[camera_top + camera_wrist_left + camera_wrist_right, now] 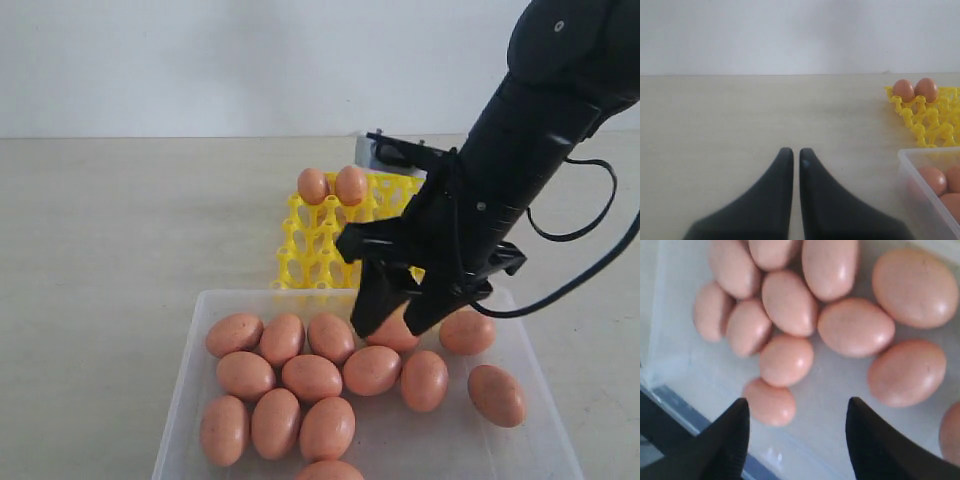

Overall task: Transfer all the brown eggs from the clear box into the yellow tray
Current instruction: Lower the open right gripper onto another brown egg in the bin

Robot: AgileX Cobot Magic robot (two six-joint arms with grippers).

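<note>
right wrist view: smooth pinkish-tan brown eggs [855, 326] beneath right gripper [797, 404], jaws spread empty; left gripper [795, 151] closed.

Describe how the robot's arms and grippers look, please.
The right arm is matte black, with a rounded joint housing and thin black cables looping beside it. The right gripper has two black fingers that taper to rounded tips. The left gripper looks the same: smooth, black, no markings visible.
</note>
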